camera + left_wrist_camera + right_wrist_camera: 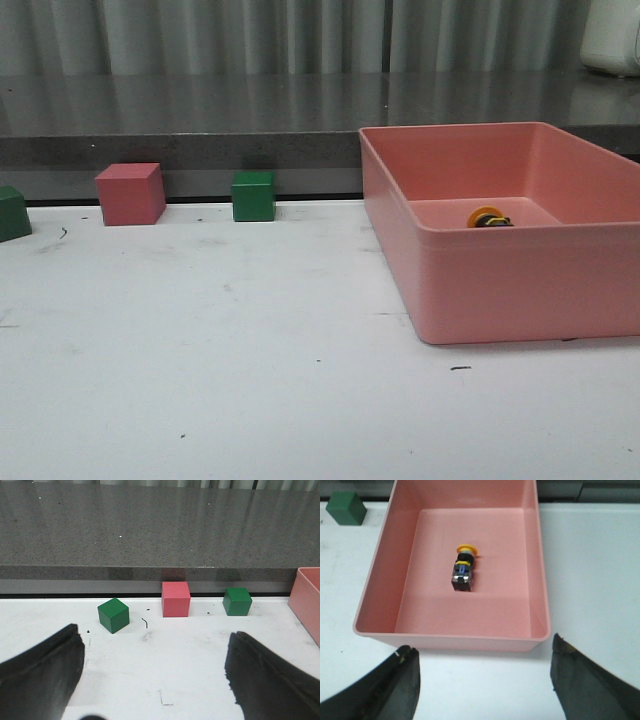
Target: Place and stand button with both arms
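Observation:
The button (463, 568) lies on its side on the floor of the pink bin (540, 555), its yellow cap pointing to the bin's far wall. In the front view only its yellow cap and black collar (490, 218) show over the bin's front wall (520, 285). My right gripper (482, 652) is open and empty, hanging over the white table just outside the bin's near wall. My left gripper (155, 640) is open and empty over the white table, short of the cubes. Neither arm shows in the front view.
A pink cube (130, 193) and two green cubes (253, 196) (12, 213) stand along the table's far edge; they also show in the left wrist view (175, 599) (237, 601) (113, 615). A dark grey ledge (200, 120) runs behind them.

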Robot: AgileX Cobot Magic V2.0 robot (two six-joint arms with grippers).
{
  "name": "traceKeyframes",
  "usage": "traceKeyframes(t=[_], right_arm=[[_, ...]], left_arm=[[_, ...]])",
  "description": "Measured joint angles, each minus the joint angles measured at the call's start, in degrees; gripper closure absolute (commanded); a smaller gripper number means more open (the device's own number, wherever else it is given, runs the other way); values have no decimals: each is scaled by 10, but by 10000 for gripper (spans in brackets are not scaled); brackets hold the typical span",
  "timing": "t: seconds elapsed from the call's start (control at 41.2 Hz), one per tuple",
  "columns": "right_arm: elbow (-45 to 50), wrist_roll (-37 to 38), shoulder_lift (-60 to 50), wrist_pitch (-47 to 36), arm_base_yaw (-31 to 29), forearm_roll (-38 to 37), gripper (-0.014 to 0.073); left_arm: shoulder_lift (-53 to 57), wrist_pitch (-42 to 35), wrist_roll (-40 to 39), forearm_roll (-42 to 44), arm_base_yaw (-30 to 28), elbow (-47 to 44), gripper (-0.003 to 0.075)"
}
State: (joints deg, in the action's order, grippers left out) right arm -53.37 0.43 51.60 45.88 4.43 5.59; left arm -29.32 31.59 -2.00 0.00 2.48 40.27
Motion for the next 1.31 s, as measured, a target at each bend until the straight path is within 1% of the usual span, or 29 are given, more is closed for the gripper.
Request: traceKeyframes(t=[0.194,0.364,0.535,0.68,0.972,1.312], right_arm=[[-59,-23,110,20,73,2,30],[-111,-24,208,30,104,5,32],[-166,-17,305,56,107,3,32],[-214,32,385,65,107,-26,32],[-304,114,494,79,107,-90,32],[-399,141,616,90,97,-98,32]], left_arm=[[0,0,0,0,0,0,153],[0,0,0,0,0,0,153],[0,0,0,0,0,0,153],[0,0,0,0,0,0,153],[0,0,0,0,0,0,153],[0,0,0,0,0,0,153]])
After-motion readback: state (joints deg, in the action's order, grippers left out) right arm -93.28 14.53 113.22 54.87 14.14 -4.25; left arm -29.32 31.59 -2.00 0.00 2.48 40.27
